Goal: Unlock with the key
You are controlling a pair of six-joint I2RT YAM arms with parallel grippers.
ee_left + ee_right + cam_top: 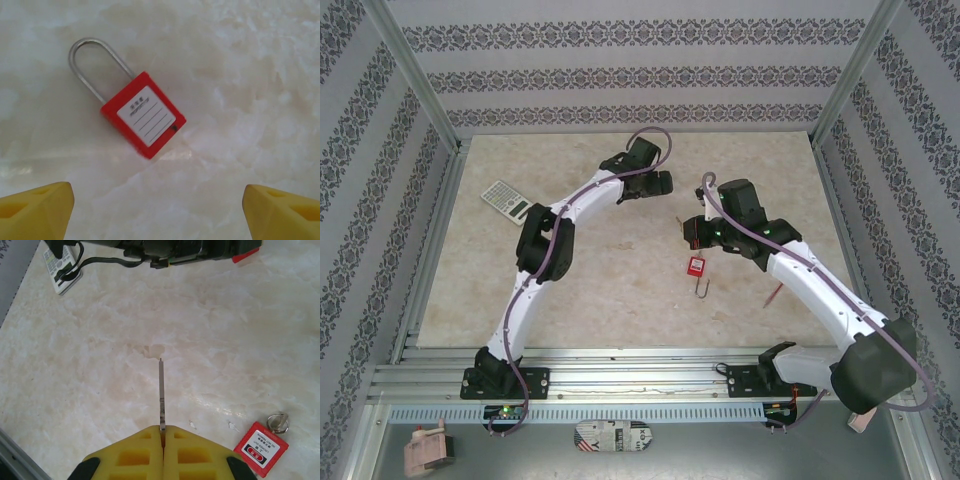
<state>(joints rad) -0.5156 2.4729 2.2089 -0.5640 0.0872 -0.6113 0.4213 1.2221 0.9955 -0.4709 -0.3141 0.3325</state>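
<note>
a: left gripper (160, 216)?
b: wide. 2 yellow fingertips (35, 210) sit at the low corners of its wrist view, well apart, with nothing between them.

a: padlock?
b: padlock (145, 116) lies flat on the counter (250, 75), ahead of the left gripper and a little left of its centre line, clear of both fingertips. red body, white lined label facing up. the steel shackle points away from the gripper and off to its left, and both legs run into the body. locked or not: cannot tell.

a: right gripper?
b: right gripper (163, 432) is pinched tight on the key (161, 390). the thin blade sticks straight ahead from between its 2 fingers, over bare counter. whether the tip touches the stone: cannot tell.

a: anything else close by?
b: a second red padlock (260, 449) with a small metal ring lies on the counter just right of the right gripper. a calculator (60, 270) sits far ahead to its left, with the left arm (165, 250) across the far side. from overhead, this second padlock is near the right gripper, on the side toward the arm bases.
</note>
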